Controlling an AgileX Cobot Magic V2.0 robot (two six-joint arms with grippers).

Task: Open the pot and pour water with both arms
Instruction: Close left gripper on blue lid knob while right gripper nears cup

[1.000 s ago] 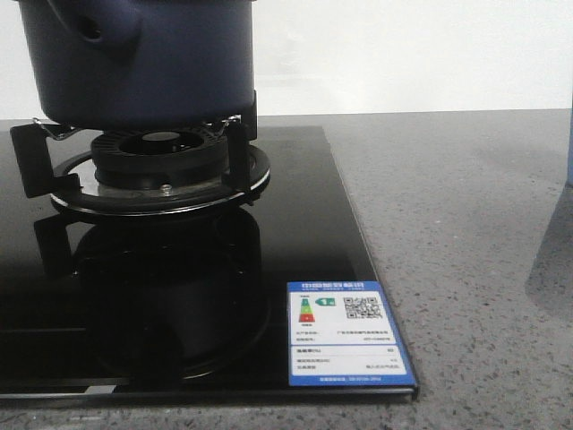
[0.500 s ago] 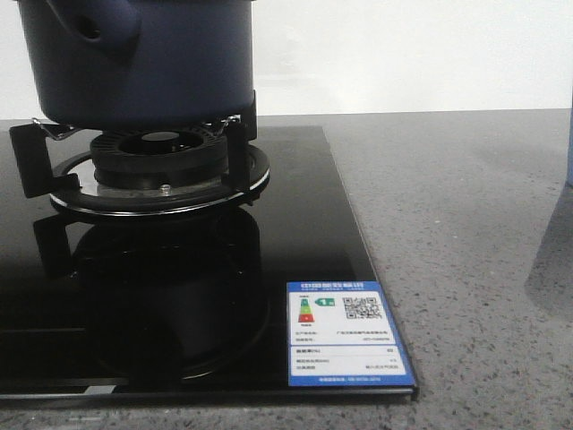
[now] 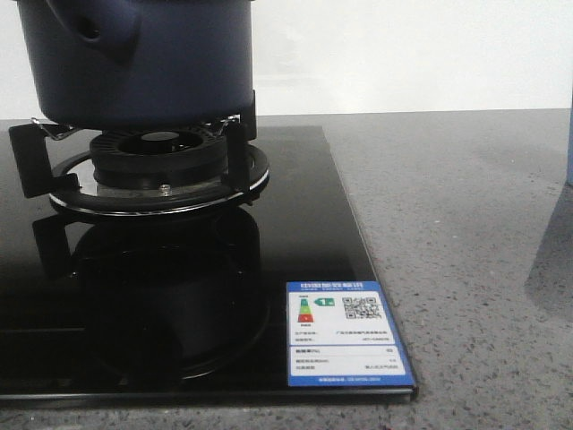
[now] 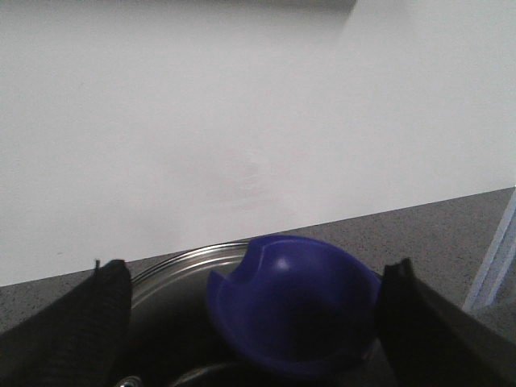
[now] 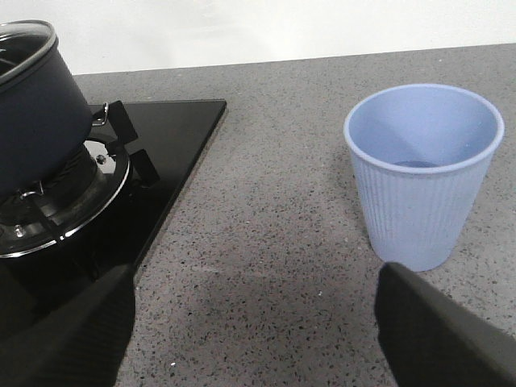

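The dark navy-blue pot stands on the gas burner at the far left, its stubby hollow handle facing me. It also shows in the right wrist view. Its metal-rimmed lid is on, with a blue knob on top. My left gripper is open, with a finger on each side of the knob. My right gripper is open and empty over the grey counter, with a pale blue ribbed cup standing ahead of it. Neither gripper shows in the front view.
The black glass hob carries a blue energy label at its near right corner. Grey speckled counter lies to its right. A white wall stands behind. The cup's edge shows at the far right.
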